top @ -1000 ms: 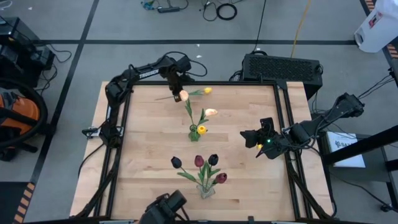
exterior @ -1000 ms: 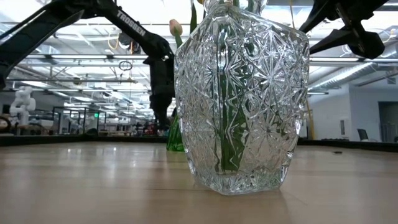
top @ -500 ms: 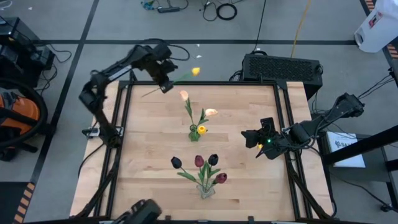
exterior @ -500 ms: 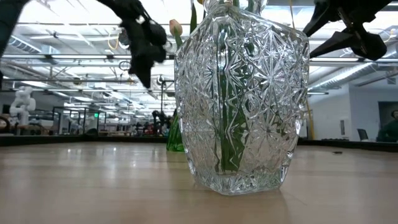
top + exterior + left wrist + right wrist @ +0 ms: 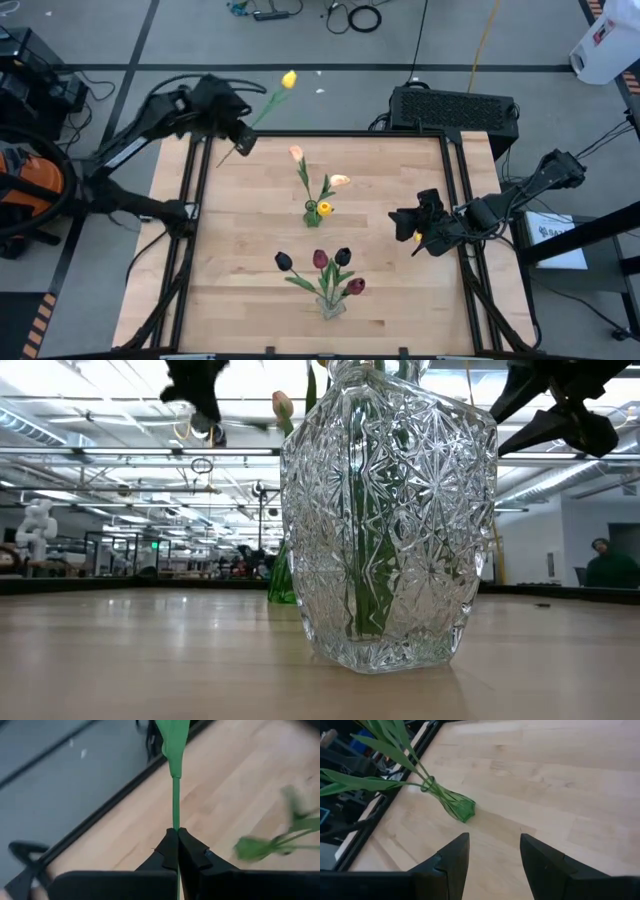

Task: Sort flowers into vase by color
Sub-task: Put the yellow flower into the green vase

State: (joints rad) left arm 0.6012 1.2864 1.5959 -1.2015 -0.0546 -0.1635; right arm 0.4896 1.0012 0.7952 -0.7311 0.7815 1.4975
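My left gripper (image 5: 238, 136) is raised over the table's far left corner, shut on a yellow tulip (image 5: 289, 78); it shows at the low view's top (image 5: 197, 388). A small green vase (image 5: 313, 213) stands mid-table with two peach tulips (image 5: 296, 154) and a yellow one (image 5: 324, 208) in it. Near the front edge, a clear cut-glass vase (image 5: 332, 306) (image 5: 390, 510) holds several dark maroon tulips (image 5: 320, 259). My right gripper (image 5: 412, 228) (image 5: 492, 850) hovers open at the table's right, pointing toward the green vase (image 5: 457, 807). My left gripper pinches the yellow tulip's thin green stem (image 5: 175, 822) between its two fingertips, toward the stem's lower end. The fingers slant down from the table's left. The tulip is lifted clear and tilted, with its head (image 5: 289, 78) out past the far edge and its short tail (image 5: 221, 160) below the fingers.
A black frame (image 5: 200, 200) runs round the wooden table. A black box (image 5: 455, 108) sits behind the far right corner. Bare wood lies between the two vases and along the left side. A person shows far back in the low view (image 5: 610, 565).
My left gripper has risen and swung from the far edge's middle toward the table's far left corner, rolling as it went. It has stayed shut on the yellow tulip. The tulip has come off the table, its head now high beyond the far edge.
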